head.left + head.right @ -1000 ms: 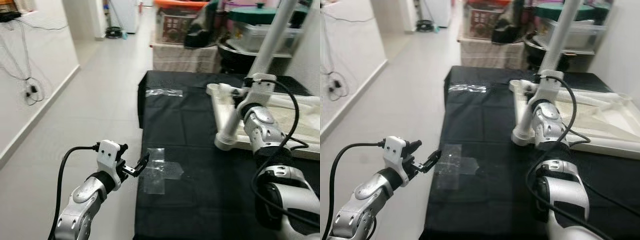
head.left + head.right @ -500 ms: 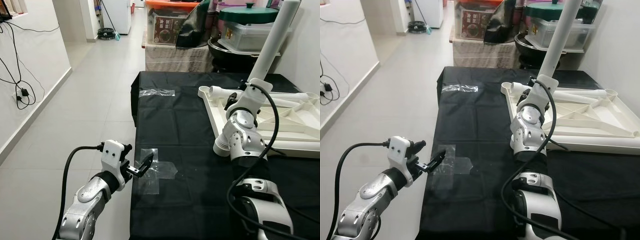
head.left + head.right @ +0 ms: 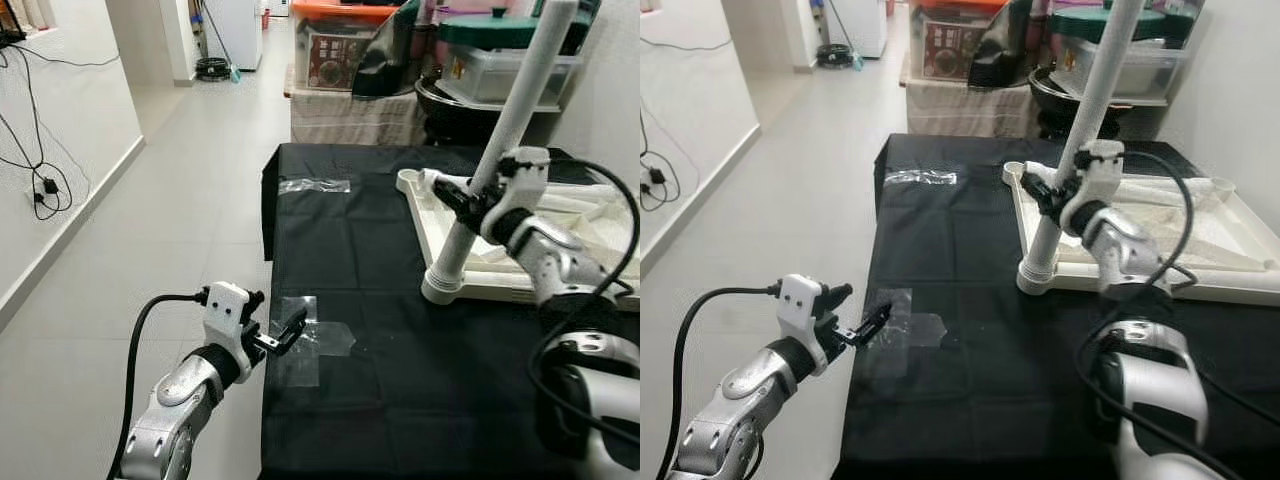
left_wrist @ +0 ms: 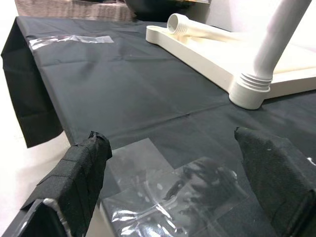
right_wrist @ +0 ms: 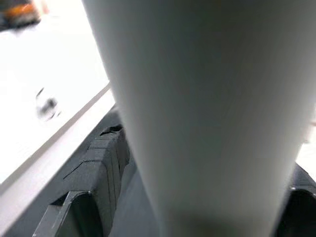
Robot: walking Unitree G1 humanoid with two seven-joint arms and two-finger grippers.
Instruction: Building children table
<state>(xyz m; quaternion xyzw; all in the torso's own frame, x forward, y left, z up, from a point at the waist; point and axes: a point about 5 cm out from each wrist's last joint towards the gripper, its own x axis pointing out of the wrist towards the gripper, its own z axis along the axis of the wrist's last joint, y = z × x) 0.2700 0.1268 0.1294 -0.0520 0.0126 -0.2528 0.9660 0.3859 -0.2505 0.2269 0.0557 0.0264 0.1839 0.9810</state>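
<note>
A white children's table top [image 3: 560, 292] lies upside down on the black cloth [image 3: 400, 400]. One white leg [image 3: 512, 115] stands tilted in its near left corner socket [image 3: 1036, 281]. My right gripper [image 3: 1043, 190] is open around this leg low down, and the leg [image 5: 207, 98] passes between its fingers [image 5: 98, 163]. A second leg [image 4: 197, 28] lies on the table top. At the cloth's near left edge my left gripper [image 3: 284, 333] hovers open and holds nothing, just over a patch of clear tape [image 4: 173, 192].
Another strip of clear tape [image 3: 315, 185] sits at the cloth's far left. Behind the table are stacked storage boxes [image 3: 345, 50] and a dark pot [image 3: 460, 100]. Grey tiled floor [image 3: 180, 200] runs along the left, with cables [image 3: 40, 185] on the white wall.
The head camera shifted. My right forearm swung out to the right while its gripper stayed at the tilted leg. The left gripper has hardly moved.
</note>
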